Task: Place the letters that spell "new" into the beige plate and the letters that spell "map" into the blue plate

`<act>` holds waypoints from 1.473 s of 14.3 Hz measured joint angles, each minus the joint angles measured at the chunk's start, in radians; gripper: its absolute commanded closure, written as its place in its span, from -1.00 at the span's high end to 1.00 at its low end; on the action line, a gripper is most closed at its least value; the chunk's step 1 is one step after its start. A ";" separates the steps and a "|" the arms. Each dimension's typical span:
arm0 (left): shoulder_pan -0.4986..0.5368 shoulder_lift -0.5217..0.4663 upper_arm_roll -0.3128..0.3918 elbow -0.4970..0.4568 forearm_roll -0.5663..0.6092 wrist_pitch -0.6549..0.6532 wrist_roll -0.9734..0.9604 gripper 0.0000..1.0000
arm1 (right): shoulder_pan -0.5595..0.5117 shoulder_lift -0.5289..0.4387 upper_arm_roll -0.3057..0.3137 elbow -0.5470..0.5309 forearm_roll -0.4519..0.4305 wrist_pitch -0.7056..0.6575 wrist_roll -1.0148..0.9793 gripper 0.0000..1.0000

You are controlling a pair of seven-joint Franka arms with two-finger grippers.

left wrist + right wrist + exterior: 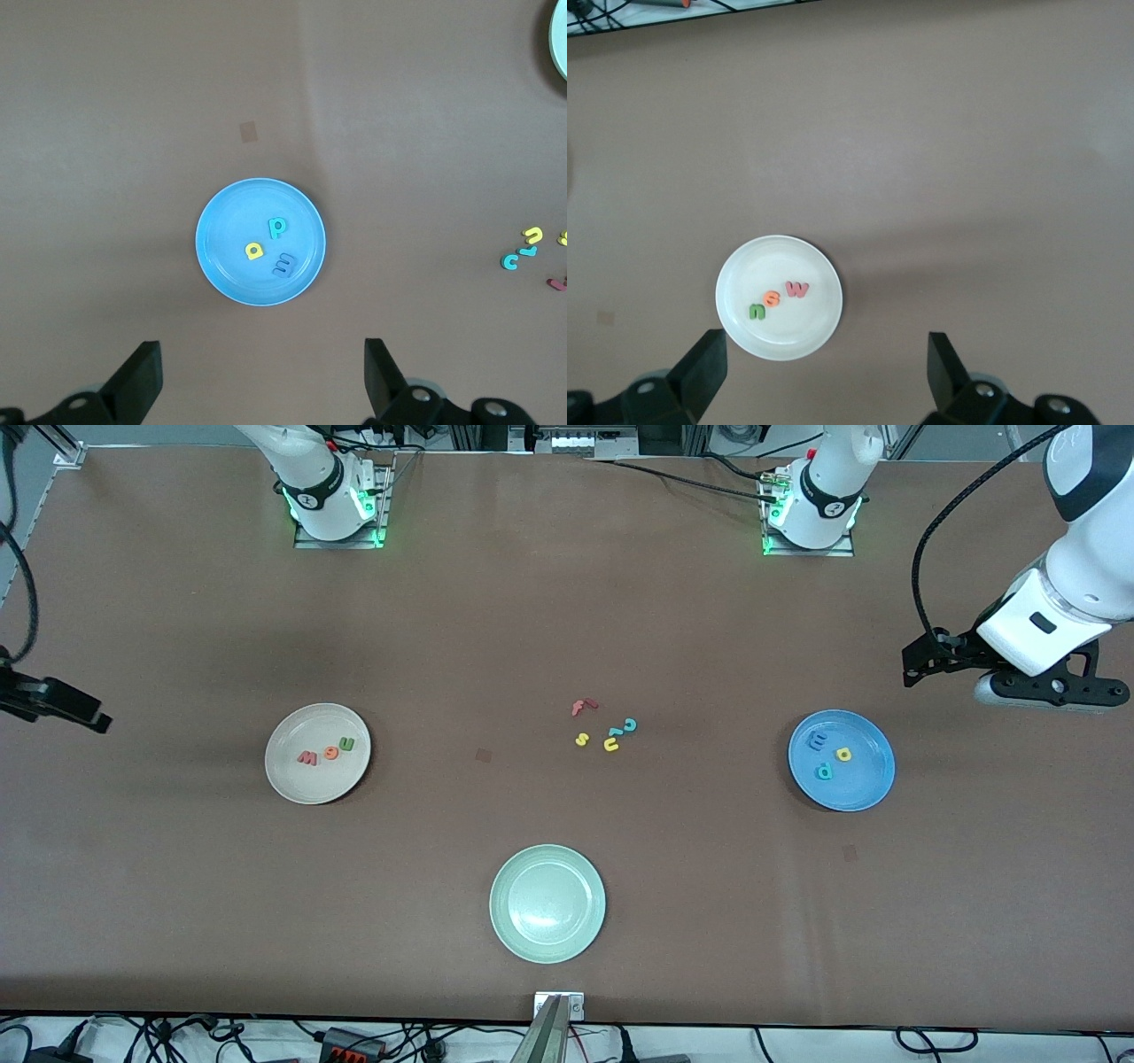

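**Letters sorted onto both plates**

Green plate lies nearest. Beige plate holds n, e, w; blue plate holds m, a, p. Spare letters, perhaps five, lie mid-bench. Left gripper and right gripper hover, fingers wide, empty.

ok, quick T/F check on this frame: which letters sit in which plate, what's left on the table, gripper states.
1. The beige plate holds the n, e and w. True.
2. The blue plate holds only two letters. False: m, a and p all lie in it.
3. The pale green plate holds the yellow s. False: it holds nothing; the s lies on the table among the leftover letters.
4. Both the left gripper and right gripper are open, holding nothing. True.
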 measured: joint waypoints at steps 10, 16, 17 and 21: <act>0.000 0.000 0.000 0.000 0.000 -0.001 0.000 1.00 | 0.019 -0.148 0.024 -0.176 -0.037 -0.015 -0.012 1.00; 0.000 0.000 0.000 0.000 0.000 -0.001 0.000 1.00 | 0.018 -0.161 0.023 -0.209 -0.037 0.004 -0.012 1.00; 0.000 0.000 0.000 0.000 0.000 -0.001 0.000 1.00 | 0.018 -0.158 0.023 -0.209 -0.037 0.004 -0.012 1.00; 0.000 0.000 0.000 0.000 0.000 -0.001 0.000 1.00 | 0.019 -0.150 0.023 -0.208 -0.037 0.006 -0.012 1.00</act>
